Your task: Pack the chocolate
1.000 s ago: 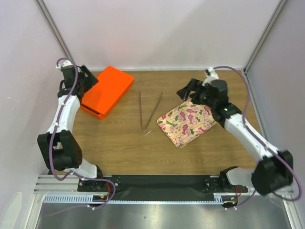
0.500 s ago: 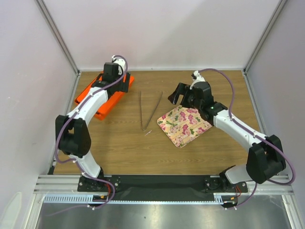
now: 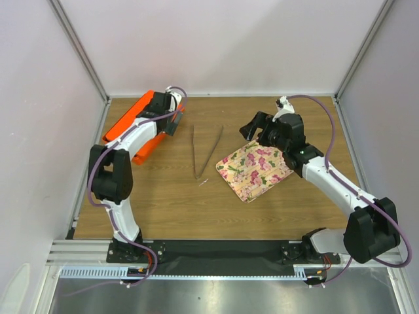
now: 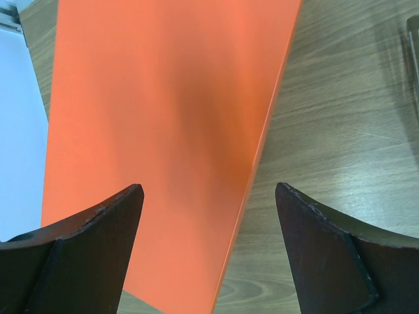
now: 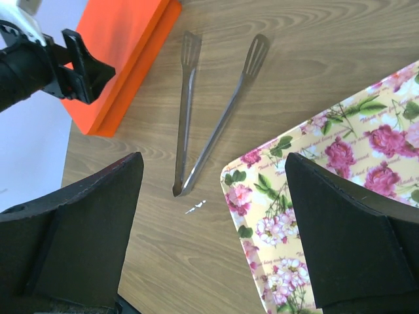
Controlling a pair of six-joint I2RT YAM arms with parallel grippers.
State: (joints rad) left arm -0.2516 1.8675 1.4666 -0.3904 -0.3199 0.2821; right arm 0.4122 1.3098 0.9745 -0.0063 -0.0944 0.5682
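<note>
No chocolate shows in any view. My left gripper (image 3: 171,123) is open and empty, low over the right long edge of a closed orange box (image 3: 124,129). In the left wrist view the gripper (image 4: 206,190) straddles that edge of the box (image 4: 163,98). My right gripper (image 3: 253,127) is open and empty above the far left corner of the pink-flowered tray (image 3: 255,170). In the right wrist view the gripper (image 5: 213,160) hangs over bare wood between the tray (image 5: 340,196) and the metal tongs (image 5: 209,118). The tray's visible surface holds nothing.
Metal tongs (image 3: 206,152) lie open on the wooden table between box and tray, tips toward the back. A small white scrap (image 5: 196,207) lies near the tongs' hinge. The orange box (image 5: 121,39) lies near the back left wall. Walls close in on three sides.
My left arm swung from the far left corner rightward over the orange box, and the box stayed where it was. My right gripper stayed near the tray's far corner.
</note>
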